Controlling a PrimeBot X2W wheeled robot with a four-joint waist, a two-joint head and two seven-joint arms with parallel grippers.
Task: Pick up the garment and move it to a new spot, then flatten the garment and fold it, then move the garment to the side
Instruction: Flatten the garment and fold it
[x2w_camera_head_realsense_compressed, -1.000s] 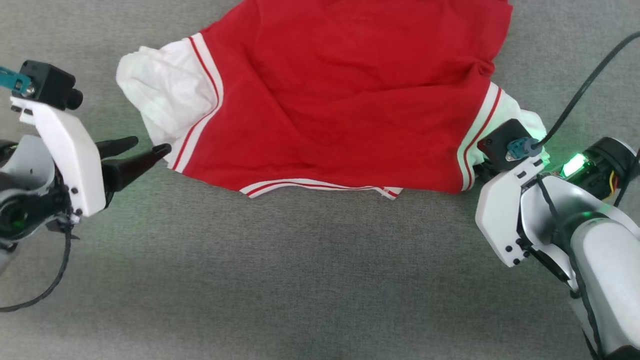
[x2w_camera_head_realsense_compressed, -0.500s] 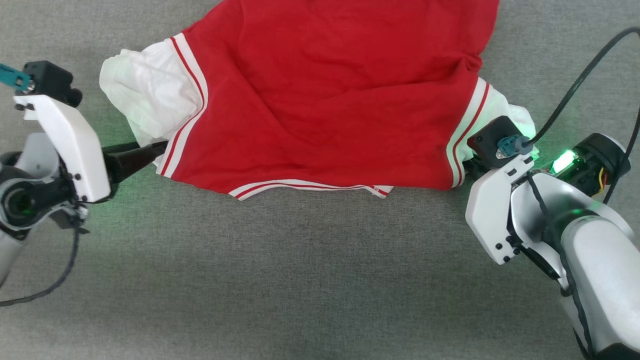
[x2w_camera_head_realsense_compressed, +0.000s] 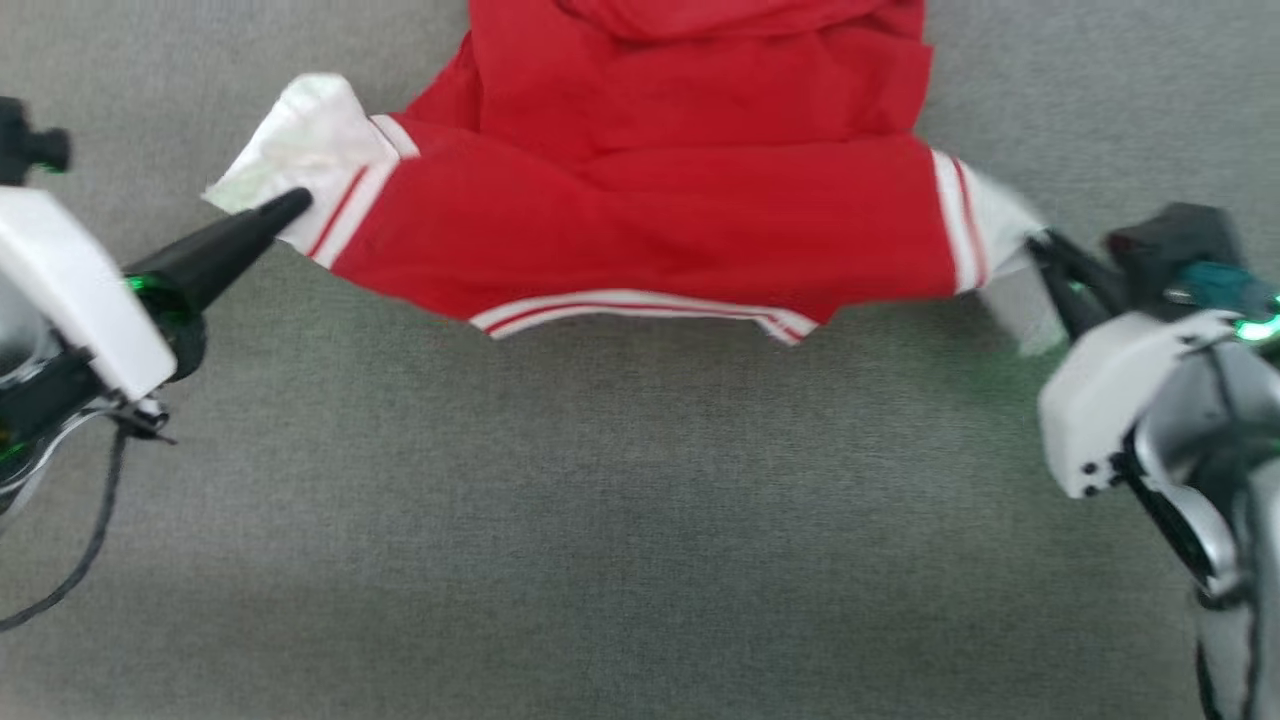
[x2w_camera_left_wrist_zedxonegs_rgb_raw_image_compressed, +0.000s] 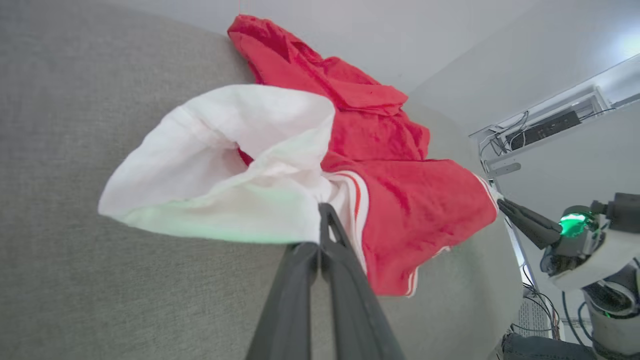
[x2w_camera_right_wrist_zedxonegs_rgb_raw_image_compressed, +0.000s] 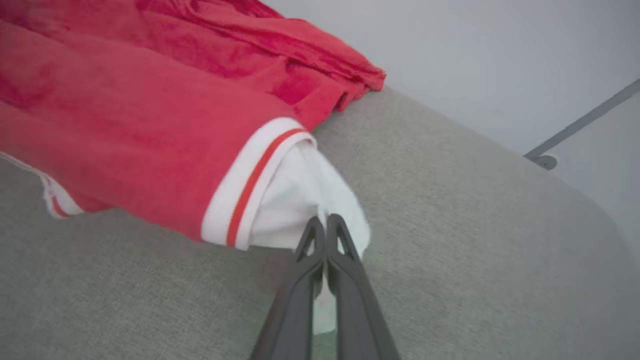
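The garment (x2w_camera_head_realsense_compressed: 680, 230) runs past the head view's top edge; right hand (x2w_camera_head_realsense_compressed: 1040, 244) blurred.

Long tapered dark fingers (x2w_camera_head_realsense_compressed: 215, 255), white angular wrist shells (x2w_camera_head_realsense_compressed: 75, 290) with black screws (x2w_camera_head_realsense_compressed: 1086, 467), green lights (x2w_camera_left_wrist_zedxonegs_rgb_raw_image_compressed: 570, 225), looping black cable (x2w_camera_head_realsense_compressed: 95, 540), teal connector (x2w_camera_head_realsense_compressed: 1215, 280)

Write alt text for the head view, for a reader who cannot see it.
A red garment with white sleeves is stretched sideways between two grippers over a grey fabric surface. The left gripper pinches the left-hand sleeve, the right gripper the right-hand sleeve; the rest of the shirt bunches toward the top edge.
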